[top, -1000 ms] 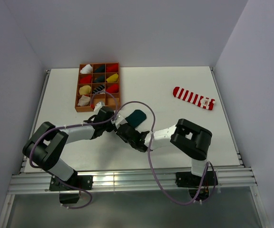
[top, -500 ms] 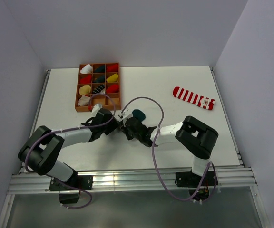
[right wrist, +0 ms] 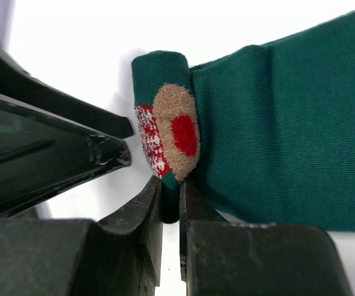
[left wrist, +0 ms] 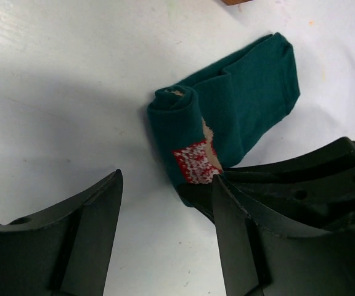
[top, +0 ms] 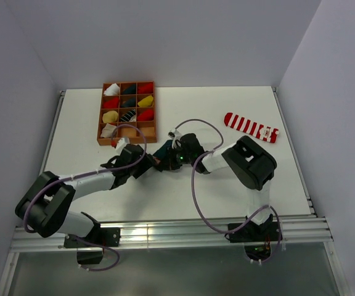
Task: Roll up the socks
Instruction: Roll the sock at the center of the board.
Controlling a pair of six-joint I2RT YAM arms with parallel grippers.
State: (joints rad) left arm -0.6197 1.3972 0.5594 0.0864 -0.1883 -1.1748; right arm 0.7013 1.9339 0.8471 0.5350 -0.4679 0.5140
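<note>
A dark green sock (left wrist: 251, 98) lies mid-table, one end rolled into a short tube (right wrist: 159, 80) that shows a red, white and tan figure. My right gripper (right wrist: 171, 191) is shut on the near end of that roll. My left gripper (left wrist: 165, 240) stands open at the roll, with the roll's end between its fingers. From above, the green sock (top: 163, 150) peeks out between the left gripper (top: 153, 165) and the right gripper (top: 168, 159). A red-and-white striped sock (top: 251, 127) lies flat at the far right.
An orange tray (top: 101, 117) with compartments holding several rolled bundles stands at the far left, close behind the left wrist. The two grippers nearly touch each other. The right arm's cable (top: 196, 179) loops over the table's middle.
My left gripper has opened and let go of the sock's roll. My right gripper has swung farther back over the sock and shut on the rolled end.
</note>
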